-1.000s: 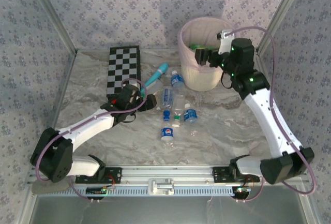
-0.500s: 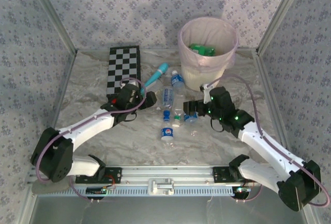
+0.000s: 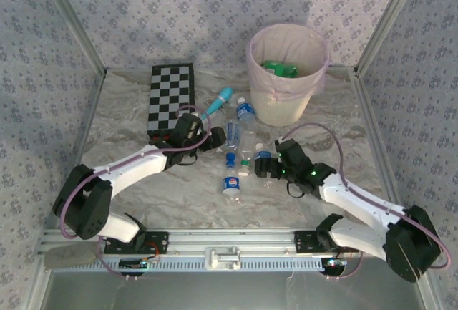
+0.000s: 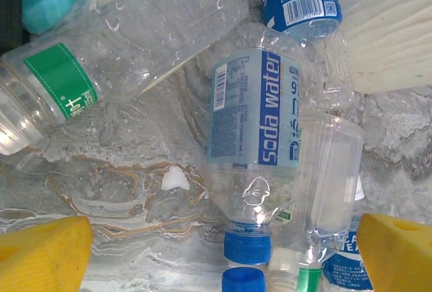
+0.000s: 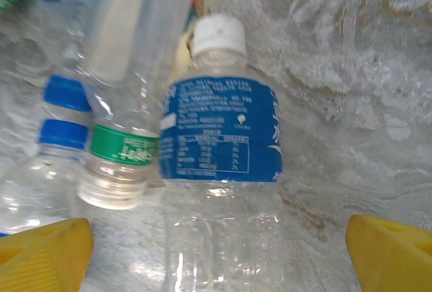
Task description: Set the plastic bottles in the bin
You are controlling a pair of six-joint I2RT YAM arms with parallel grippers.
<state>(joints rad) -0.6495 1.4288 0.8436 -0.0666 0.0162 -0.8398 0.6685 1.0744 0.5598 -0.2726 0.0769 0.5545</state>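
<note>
Mostly clear, crumpled plastic bottles [image 4: 253, 117].

blue-label bottle [image 5: 223, 150]: base cut off | green-label bottle [image 4: 135, 42]: neck cut off

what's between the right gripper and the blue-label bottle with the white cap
Another clear bottle. The open right gripper straddles the clear plastic bottle with the blue label and white cap. A clear green-banded bottle lies close against that bottle's side, within the gripper's span, and may get caught too.
</note>
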